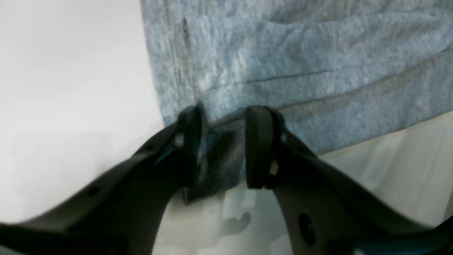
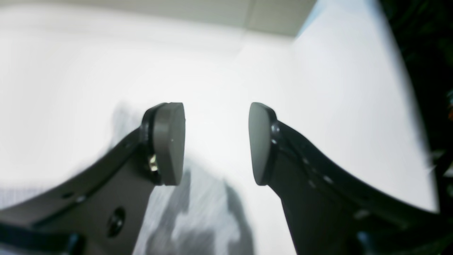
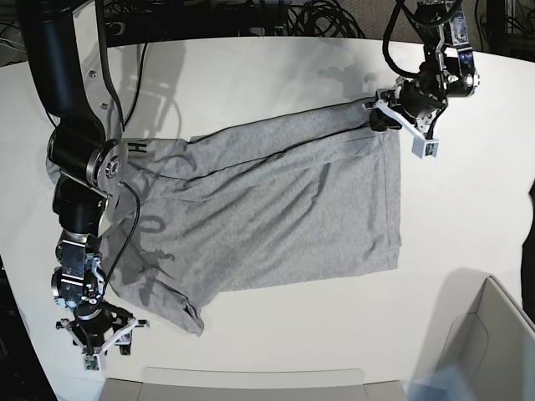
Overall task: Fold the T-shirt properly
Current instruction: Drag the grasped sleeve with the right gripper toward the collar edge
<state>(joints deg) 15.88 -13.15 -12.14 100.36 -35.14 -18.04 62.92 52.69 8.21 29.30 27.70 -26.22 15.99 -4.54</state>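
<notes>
Soft, limp T-shirt [image 3: 276, 217] spread across the table [image 3: 276, 75] centre; left gripper [image 1: 223, 148] hovers part open over its far hem corner, right gripper [image 2: 216, 141] gapes empty near the front-left edge; likeliest grasp: hems, corners.

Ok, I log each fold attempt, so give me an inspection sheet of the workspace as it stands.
Surface: white table, shadowed near the arms.
Job's things: grey T-shirt spread out, rumpled, black lettering at one edge.
Clutter: pale box corner at the table's edge.
Claws: left claw part open above the T-shirt's edge; right claw open, holding nothing.
Cables: black cables behind the table, one along the right arm.
Surroundings: dark, nothing else seen.
</notes>
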